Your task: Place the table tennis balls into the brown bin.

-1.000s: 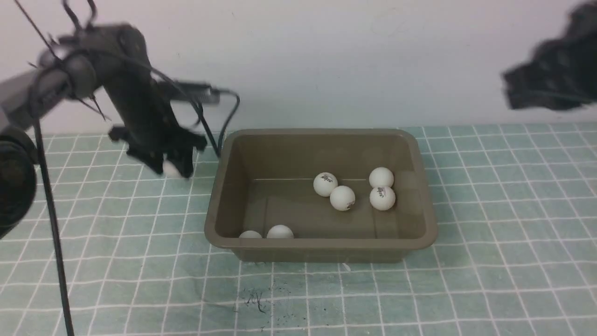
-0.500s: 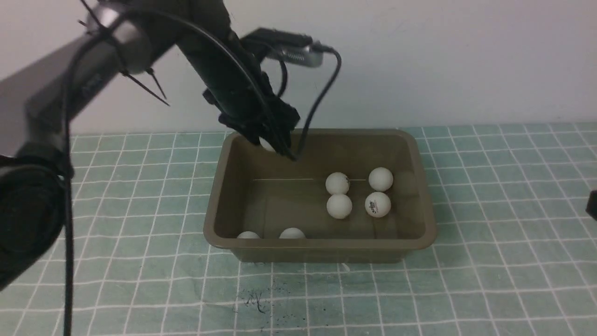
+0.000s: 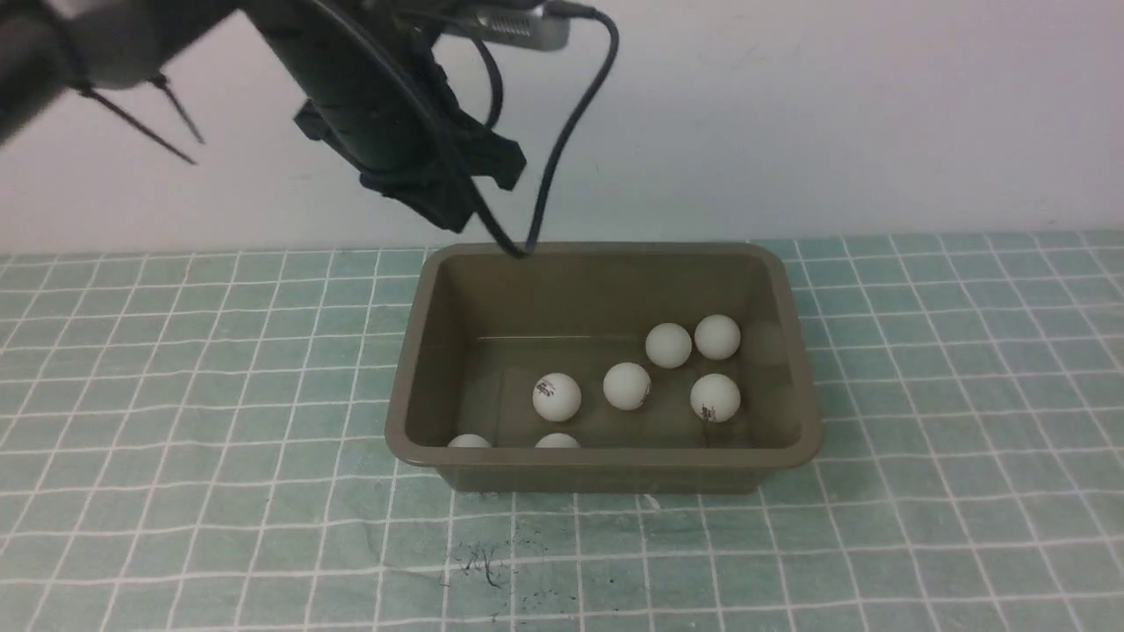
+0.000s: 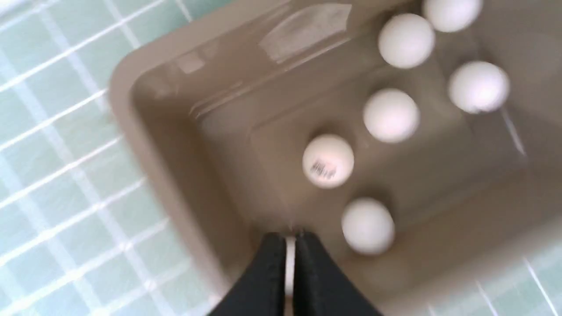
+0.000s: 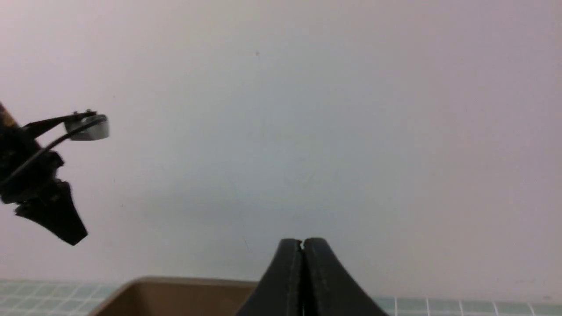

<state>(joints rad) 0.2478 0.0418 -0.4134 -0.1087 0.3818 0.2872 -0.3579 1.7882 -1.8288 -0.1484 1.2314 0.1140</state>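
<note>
The brown bin (image 3: 606,457) stands mid-table and holds several white table tennis balls. One with a dark logo (image 3: 557,397) lies near the middle of the floor, another (image 3: 627,386) is beside it, and two (image 3: 469,441) peek over the front rim. My left gripper (image 3: 458,215) hangs shut and empty above the bin's back-left corner. The left wrist view shows its closed tips (image 4: 290,238) over the bin (image 4: 127,101) and the logo ball (image 4: 328,160). In the right wrist view my right gripper (image 5: 302,242) is shut on nothing, high up and facing the wall, with the bin's rim (image 5: 175,284) below it.
A green cloth with a white grid (image 3: 176,491) covers the table around the bin. A white wall (image 3: 834,132) rises right behind the bin. The left arm's cable (image 3: 562,149) loops down to the bin's back rim. A dark smudge (image 3: 479,562) marks the cloth in front.
My left gripper carried a ball from left of the bin to over its back-left corner, let it go, rose and shut. The ball is now on the bin floor; other balls shifted.
</note>
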